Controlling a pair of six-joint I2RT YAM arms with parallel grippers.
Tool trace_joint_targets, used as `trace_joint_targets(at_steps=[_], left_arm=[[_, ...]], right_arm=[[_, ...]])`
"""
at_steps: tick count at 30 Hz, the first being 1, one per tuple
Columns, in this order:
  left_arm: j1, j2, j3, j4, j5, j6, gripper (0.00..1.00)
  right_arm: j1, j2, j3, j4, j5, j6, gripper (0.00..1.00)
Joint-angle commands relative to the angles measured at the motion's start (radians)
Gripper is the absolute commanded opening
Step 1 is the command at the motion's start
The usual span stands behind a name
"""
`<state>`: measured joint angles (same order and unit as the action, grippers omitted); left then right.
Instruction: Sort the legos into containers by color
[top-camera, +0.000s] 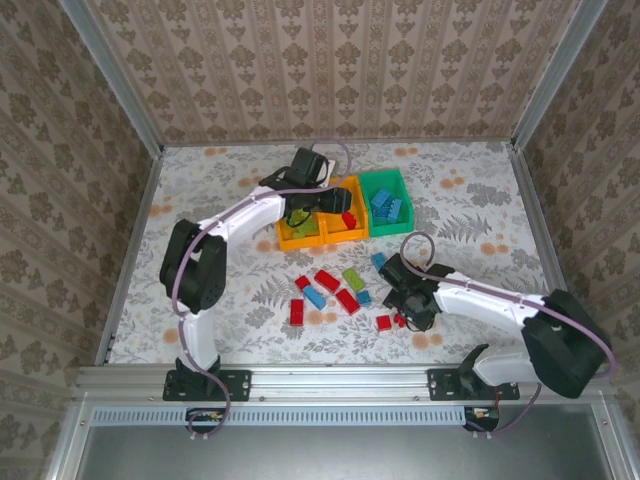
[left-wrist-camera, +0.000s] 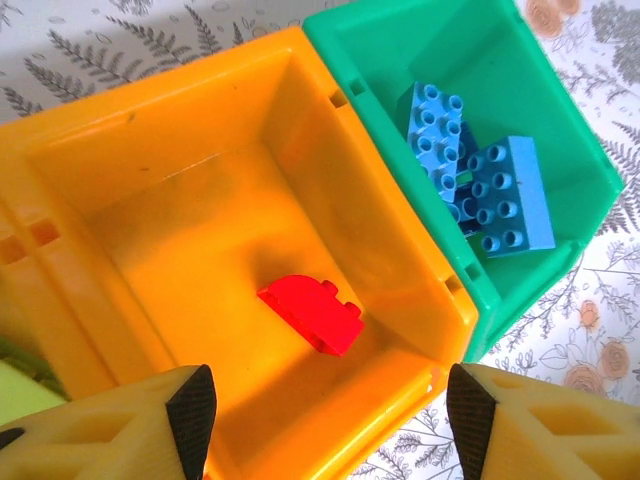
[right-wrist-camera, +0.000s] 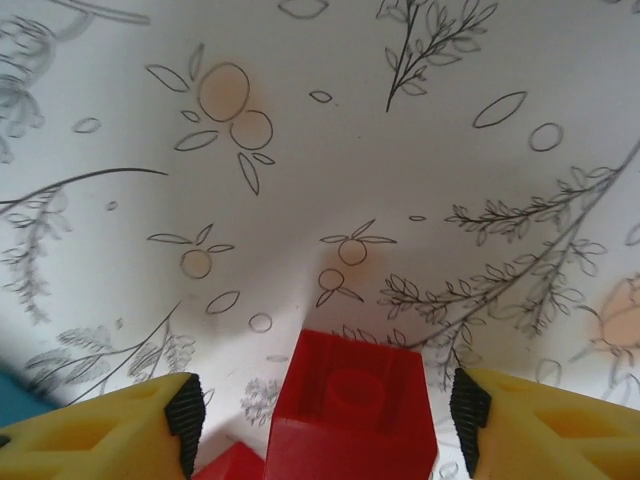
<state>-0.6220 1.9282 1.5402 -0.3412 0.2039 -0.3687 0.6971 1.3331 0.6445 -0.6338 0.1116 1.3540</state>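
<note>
My left gripper hangs open and holds nothing above the middle orange bin. One red brick lies on that bin's floor. To its right, the green bin holds blue bricks. The left orange bin holds lime bricks. Low over the table, my right gripper is open, a red brick standing between its fingers, not clamped. A second red brick lies just beside it.
Loose bricks lie on the floral cloth between the arms: red, blue, lime, and another red. A blue brick sits near the right arm's cable. Metal frame posts and papered walls ring the table.
</note>
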Motion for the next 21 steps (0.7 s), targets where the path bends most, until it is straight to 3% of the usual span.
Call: trace_joint_targets(at_steps=[1,8,16,21], left_arm=[[0.005,-0.061,-0.049,0.024,-0.027,0.023,0.66],[0.048,-0.154,-0.190,0.048,-0.046,-0.003,0.66],[0.056,-0.281,-0.330,0.017,-0.118,0.000,0.67],[0.051,-0.362,-0.439,-0.005,-0.147,-0.015,0.67]], right_arm=[[0.006,0.050,0.021,0.031,-0.044,0.001,0.62],[0.005,-0.003,0.070,-0.030,0.020,-0.039,0.28],[-0.015,0.092,0.407,-0.004,0.085,-0.333,0.26],[-0.102,0.244,0.536,0.203,-0.031,-0.438,0.25]])
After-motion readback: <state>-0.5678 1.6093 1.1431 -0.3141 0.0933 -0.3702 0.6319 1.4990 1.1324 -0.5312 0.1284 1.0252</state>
